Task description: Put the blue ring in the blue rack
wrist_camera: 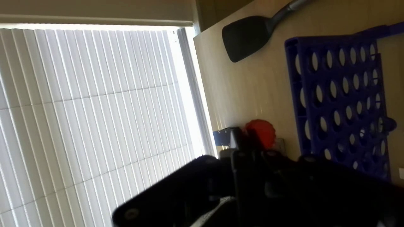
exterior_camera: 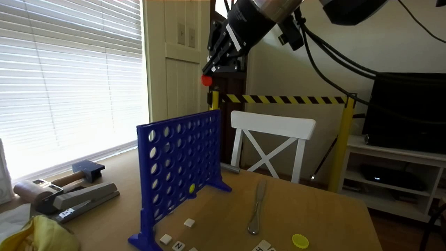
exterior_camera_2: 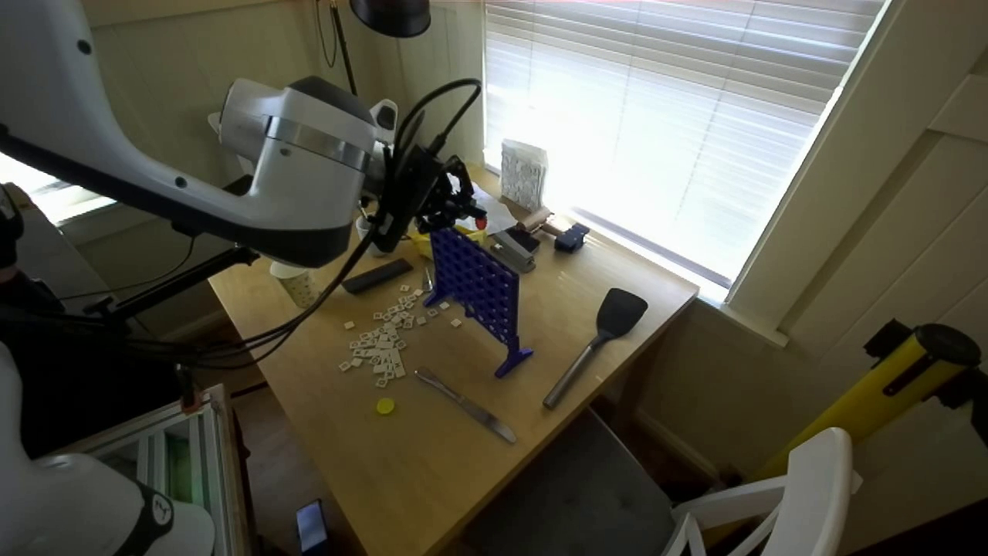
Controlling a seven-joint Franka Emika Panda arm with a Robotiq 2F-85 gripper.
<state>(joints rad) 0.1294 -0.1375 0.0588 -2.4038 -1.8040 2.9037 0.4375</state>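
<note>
The thing in my gripper is a small orange-red disc [exterior_camera: 206, 80], also in an exterior view [exterior_camera_2: 482, 223] and the wrist view [wrist_camera: 265, 134]. My gripper [exterior_camera: 208, 71] is shut on its edge, with the disc sticking out past the fingertips; the gripper also shows in an exterior view [exterior_camera_2: 474, 210] and the wrist view [wrist_camera: 247, 138]. The blue rack [exterior_camera: 179, 161] stands upright on the table in both exterior views [exterior_camera_2: 477, 282]. The disc is held in the air, higher than the rack's top edge. In the wrist view the rack [wrist_camera: 317, 77] is right of the disc, apart from it.
A yellow disc [exterior_camera: 192, 188] shows at a bottom hole of the rack. On the table are another yellow disc [exterior_camera_2: 385, 406], a knife [exterior_camera_2: 467, 405], a spatula [exterior_camera_2: 621, 313], letter tiles [exterior_camera_2: 380, 344], a stapler [exterior_camera: 87, 200], a mallet [exterior_camera: 88, 170] and a remote [exterior_camera_2: 377, 276].
</note>
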